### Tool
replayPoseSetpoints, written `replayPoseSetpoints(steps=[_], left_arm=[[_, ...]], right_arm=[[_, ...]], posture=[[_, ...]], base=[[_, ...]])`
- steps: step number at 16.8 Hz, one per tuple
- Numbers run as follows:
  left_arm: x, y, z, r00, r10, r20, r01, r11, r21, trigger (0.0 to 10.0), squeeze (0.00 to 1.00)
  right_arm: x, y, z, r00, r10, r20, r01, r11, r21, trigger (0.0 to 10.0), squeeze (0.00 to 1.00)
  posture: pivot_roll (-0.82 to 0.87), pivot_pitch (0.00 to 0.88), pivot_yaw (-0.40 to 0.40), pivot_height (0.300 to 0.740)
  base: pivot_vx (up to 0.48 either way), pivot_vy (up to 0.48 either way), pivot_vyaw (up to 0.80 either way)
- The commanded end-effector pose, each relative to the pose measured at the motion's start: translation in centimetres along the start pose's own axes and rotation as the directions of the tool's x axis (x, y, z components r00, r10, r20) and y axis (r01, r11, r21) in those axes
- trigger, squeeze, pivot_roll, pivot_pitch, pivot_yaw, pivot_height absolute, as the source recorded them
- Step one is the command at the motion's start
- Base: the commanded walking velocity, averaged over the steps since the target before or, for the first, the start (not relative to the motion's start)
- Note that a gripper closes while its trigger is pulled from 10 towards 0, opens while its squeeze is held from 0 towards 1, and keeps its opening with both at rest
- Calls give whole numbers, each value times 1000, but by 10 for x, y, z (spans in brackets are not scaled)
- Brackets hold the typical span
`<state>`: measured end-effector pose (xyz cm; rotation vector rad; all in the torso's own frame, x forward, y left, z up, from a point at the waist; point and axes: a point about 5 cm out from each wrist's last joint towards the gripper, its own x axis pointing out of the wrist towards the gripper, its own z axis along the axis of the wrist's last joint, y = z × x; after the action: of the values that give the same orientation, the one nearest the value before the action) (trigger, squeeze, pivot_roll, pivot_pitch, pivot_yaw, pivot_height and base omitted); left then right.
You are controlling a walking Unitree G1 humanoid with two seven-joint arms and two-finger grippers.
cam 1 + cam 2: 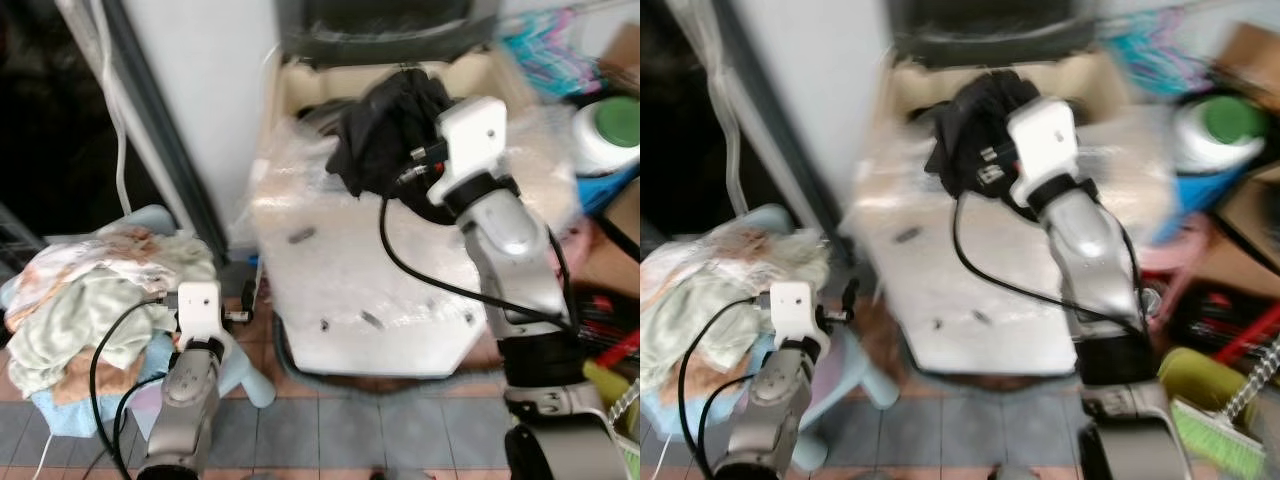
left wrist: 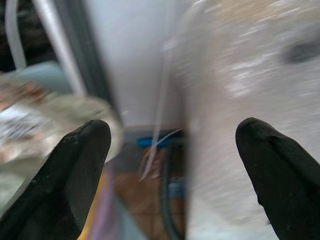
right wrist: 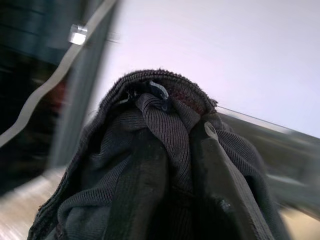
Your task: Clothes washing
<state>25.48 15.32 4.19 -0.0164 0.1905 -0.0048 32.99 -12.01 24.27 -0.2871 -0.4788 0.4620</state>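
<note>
A white top-loading washing machine, wrapped in clear film, stands ahead with its lid up. My right gripper is raised over the machine's open top and is shut on a black knitted garment, which bunches around the fingers and hangs at the rim of the opening. A pile of pale towels and clothes lies on a light blue stool at the lower left. My left gripper is held low between that pile and the machine, open, with nothing between its fingers.
A white jug with a green cap stands to the right of the machine, with coloured hangers behind it. Boxes, red tools and a green brush crowd the floor at the right. A dark doorway lies at the left.
</note>
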Motion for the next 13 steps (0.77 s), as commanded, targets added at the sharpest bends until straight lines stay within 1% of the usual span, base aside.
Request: replayPoseSetpoints(steps=[1, 2, 5, 6, 7, 10, 12, 13], left_arm=[[1, 6, 0, 1000, 22, 2, -22, 1000, 0, 10000, 0], [0, 6, 0, 1000, 23, 2, -23, 1000, -1, 10000, 0], [0, 5, -1, 1000, 25, 0, -25, 1000, -3, 10000, 0], [0, 5, -2, 1000, 26, -3, -26, 1000, -4, 10000, 0], [0, 5, -2, 1000, 26, -4, -26, 1000, -5, 10000, 0], [1, 5, -3, 1000, 26, -9, -26, 1000, -3, 10000, 0], [2, 5, -3, 1000, 23, -13, -23, 1000, -1, 10000, 0], [4, 4, -2, 1000, 27, -12, -27, 1000, 8, 10000, 0]], right_arm=[[10, 4, 7, 999, 31, 38, -31, 1000, -3, 10000, 0], [13, 3, 9, 999, 29, 44, -29, 1000, -2, 10000, 0], [20, -6, 9, 999, -26, 42, 27, 1000, -9, 10000, 0], [21, -18, 5, 994, -110, 5, 110, 994, -24, 10000, 0], [22, -23, 4, 991, -137, -4, 137, 990, -30, 10000, 0], [27, -43, 6, 977, -212, -2, 211, 975, -64, 10000, 0], [36, -57, 9, 956, -293, 12, 293, 955, -48, 10000, 0], [45, -64, 11, 934, -357, 10, 357, 932, -71, 10000, 0]], posture=[[-98, 0, 92, 740], [-98, 0, 92, 740], [-96, 0, 89, 740], [-97, 0, 86, 740], [-98, 0, 86, 740], [-102, 0, 92, 740], [-105, 0, 96, 740], [-98, 0, 93, 740]], base=[[281, 0, 719], [281, 0, 688], [280, 0, 0], [270, 0, 0], [266, 0, 0], [0, 0, 0], [0, 0, 0], [0, 0, 0]])
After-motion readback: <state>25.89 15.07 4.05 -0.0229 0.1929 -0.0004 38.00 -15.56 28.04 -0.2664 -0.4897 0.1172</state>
